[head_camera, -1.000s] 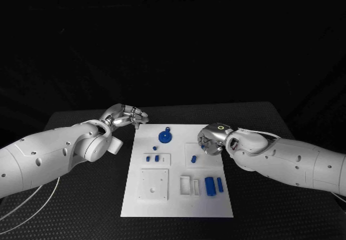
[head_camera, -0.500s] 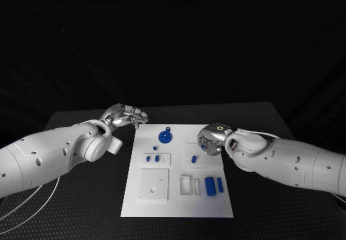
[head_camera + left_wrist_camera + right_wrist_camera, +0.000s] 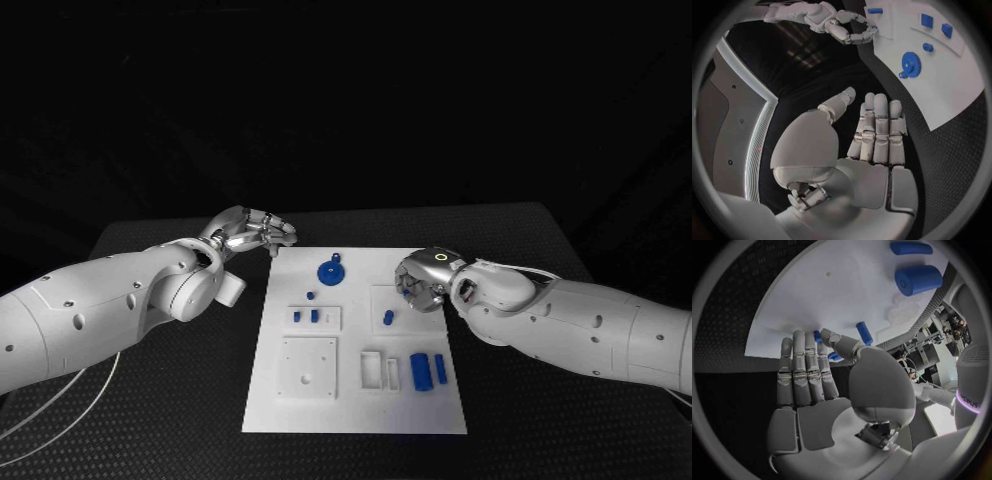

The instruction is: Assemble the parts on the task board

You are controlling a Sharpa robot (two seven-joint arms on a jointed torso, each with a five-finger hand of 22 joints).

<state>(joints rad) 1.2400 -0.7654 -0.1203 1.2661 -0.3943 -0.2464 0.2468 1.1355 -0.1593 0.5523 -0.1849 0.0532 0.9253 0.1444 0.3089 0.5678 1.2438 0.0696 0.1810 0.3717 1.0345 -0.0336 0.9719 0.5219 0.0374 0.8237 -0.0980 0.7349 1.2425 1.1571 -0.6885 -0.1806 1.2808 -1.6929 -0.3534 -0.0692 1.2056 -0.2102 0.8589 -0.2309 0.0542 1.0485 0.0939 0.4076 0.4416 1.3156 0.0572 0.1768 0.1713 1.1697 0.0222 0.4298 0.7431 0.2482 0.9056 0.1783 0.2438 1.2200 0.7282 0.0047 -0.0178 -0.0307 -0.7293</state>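
The white task board [image 3: 353, 405] lies in the middle of the table. On it are a blue gear [image 3: 332, 272] at the far end, two small blue pegs [image 3: 306, 317], a single blue peg [image 3: 387, 319], and a thick blue cylinder [image 3: 420, 371] beside a thin blue bar [image 3: 438, 369]. My left hand [image 3: 257, 232] hovers off the board's far left corner, fingers straight and empty [image 3: 873, 135]. My right hand [image 3: 421, 280] hangs over the board's right edge near the single peg [image 3: 863, 333], fingers closing around a small blue peg.
White raised blocks sit on the board: a square plate [image 3: 307, 368] at the near left and a slotted block [image 3: 379, 371] beside the cylinder. Black table [image 3: 159, 400] surrounds the board on all sides.
My right hand has closed slightly. The left arm and the parts have not moved.
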